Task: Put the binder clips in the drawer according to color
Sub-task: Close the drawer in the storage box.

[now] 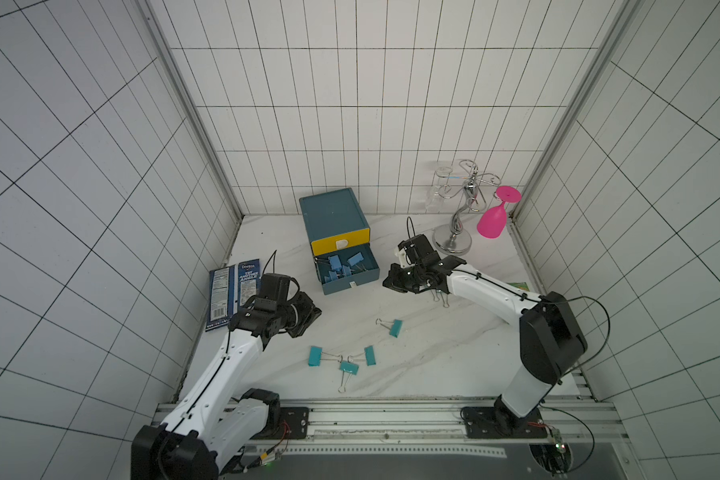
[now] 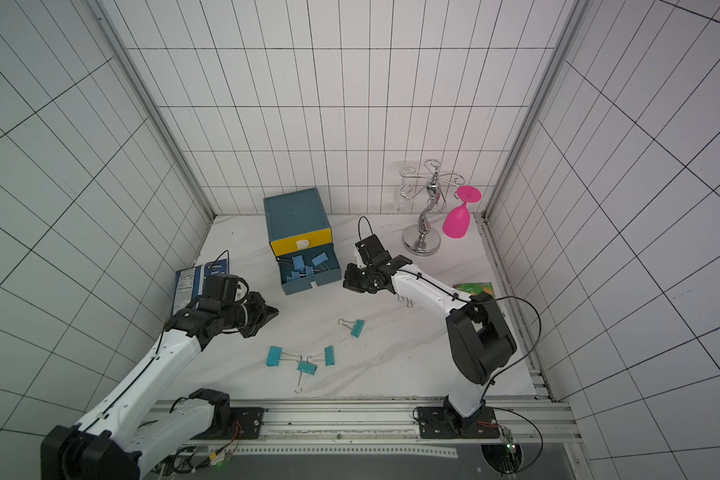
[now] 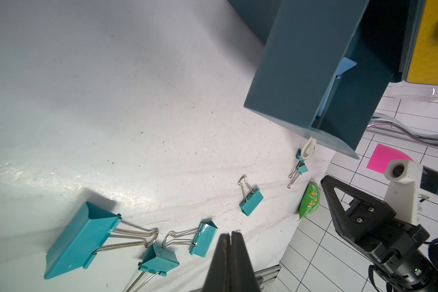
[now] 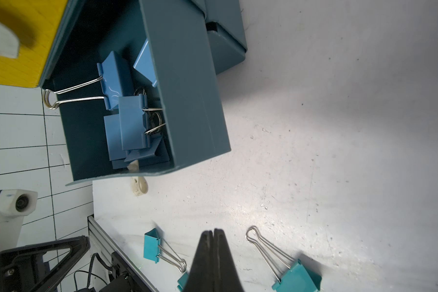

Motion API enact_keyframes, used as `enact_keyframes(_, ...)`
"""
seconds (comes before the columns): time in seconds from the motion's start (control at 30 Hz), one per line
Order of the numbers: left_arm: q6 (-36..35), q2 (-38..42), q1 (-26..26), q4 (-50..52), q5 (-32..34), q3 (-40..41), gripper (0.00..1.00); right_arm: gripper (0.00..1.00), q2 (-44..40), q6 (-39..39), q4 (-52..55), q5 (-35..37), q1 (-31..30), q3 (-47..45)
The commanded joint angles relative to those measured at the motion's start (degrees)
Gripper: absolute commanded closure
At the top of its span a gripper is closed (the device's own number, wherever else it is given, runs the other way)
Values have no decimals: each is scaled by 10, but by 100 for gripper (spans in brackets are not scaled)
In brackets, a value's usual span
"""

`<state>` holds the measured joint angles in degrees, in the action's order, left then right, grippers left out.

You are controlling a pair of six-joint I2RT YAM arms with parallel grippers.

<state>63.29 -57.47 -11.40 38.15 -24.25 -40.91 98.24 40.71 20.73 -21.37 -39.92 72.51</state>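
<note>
Left fingers (image 3: 225,242): closed, empty.
Right fingers (image 4: 209,242): closed, empty.
Drawer (image 4: 187,88): open beyond right fingers, holds blue clips (image 4: 132,124).
Teal clips (image 3: 81,240): surface (image 3: 111,101), near left fingers.

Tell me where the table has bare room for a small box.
Bare table is widest between the lone teal clip and the right arm's base; a smaller patch lies between that clip and the open drawer. It is crowded where three clips cluster in front.

In both top views my right arm (image 1: 487,291) hides a clip's body; only wire handles (image 1: 441,299) show.
</note>
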Motion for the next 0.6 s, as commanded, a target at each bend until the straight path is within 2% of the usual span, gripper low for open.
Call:
enact_keyframes(0.0,22,-16,-10,-51,0,-22,100,100,-10,4,-9,-18,12,5)
enact_keyframes(0.57,35,-121,-3,-134,14,-45,100,100,72,18,-22,-74,17,93)
